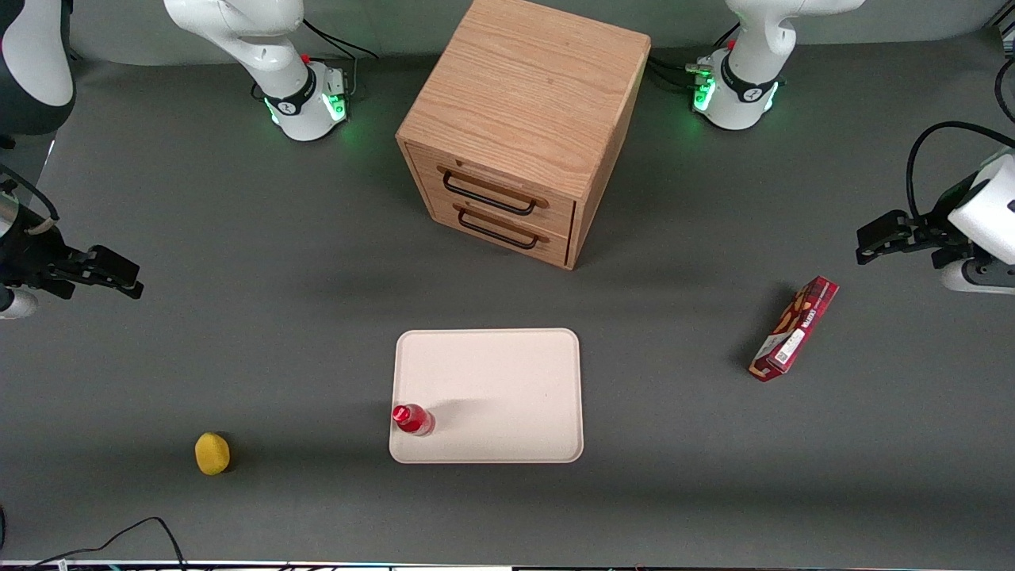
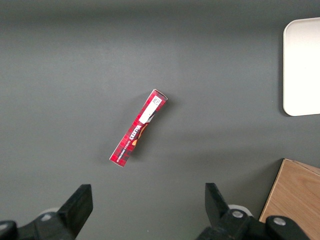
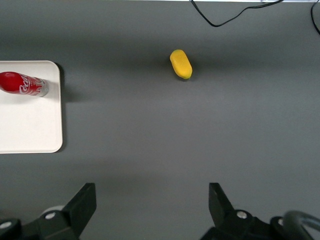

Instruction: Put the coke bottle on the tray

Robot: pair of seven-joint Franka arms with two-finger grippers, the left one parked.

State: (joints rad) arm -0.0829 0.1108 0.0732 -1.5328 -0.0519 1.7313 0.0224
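Note:
The coke bottle [image 1: 412,419], small and red with white lettering, stands upright on the tray [image 1: 507,381], at the tray's corner nearest the front camera on the working arm's side. The right wrist view shows the bottle [image 3: 22,83] on the tray's edge [image 3: 30,125]. The tray is pale cream-pink with rounded corners, and part of it shows in the left wrist view [image 2: 302,65]. My right gripper [image 1: 127,274] is open and empty, held above the bare table far toward the working arm's end, well apart from the bottle. Its jaws [image 3: 152,189] are spread wide over grey table.
A yellow lemon [image 1: 212,453] lies on the table between the gripper and the tray, nearer the front camera [image 3: 181,64]. A wooden two-drawer cabinet [image 1: 519,127] stands farther from the camera than the tray. A red snack box [image 1: 794,327] lies toward the parked arm's end. A black cable [image 1: 119,539] runs along the near edge.

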